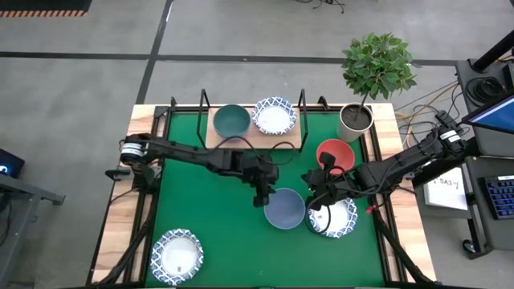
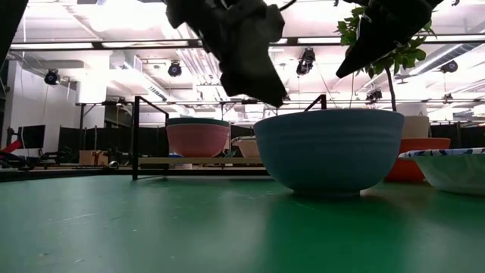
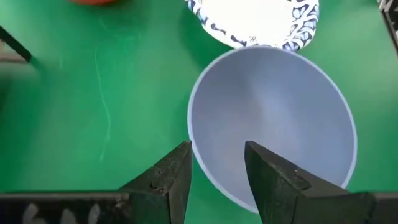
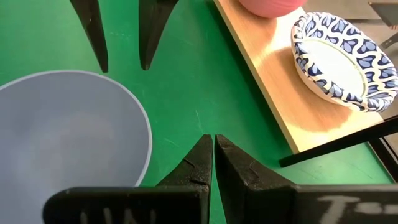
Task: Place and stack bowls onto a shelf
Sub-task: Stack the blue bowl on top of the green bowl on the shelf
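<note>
The grey-blue bowl [image 1: 285,208] [image 3: 273,118] stands on its base on the green mat. My left gripper [image 1: 263,199] [image 3: 217,146] is open over the bowl's left rim, with one finger above the inside and one above the outside. In the low view its tips [image 2: 273,98] hang just above the rim. My right gripper [image 1: 312,178] [image 4: 213,138] is shut and hovers between the grey-blue bowl and the red bowl [image 1: 335,154]. The shelf [image 1: 253,138] carries a dark green bowl [image 1: 230,120] nested in a pink one [image 2: 197,140], and a patterned bowl [image 1: 275,116].
A patterned bowl [image 1: 333,217] sits right of the grey-blue bowl, nearly touching it. Another patterned bowl [image 1: 177,255] lies at the mat's near left corner. The white plant pot [image 1: 354,120] stands right of the shelf. Black wire uprights [image 1: 202,104] rise at the shelf's ends.
</note>
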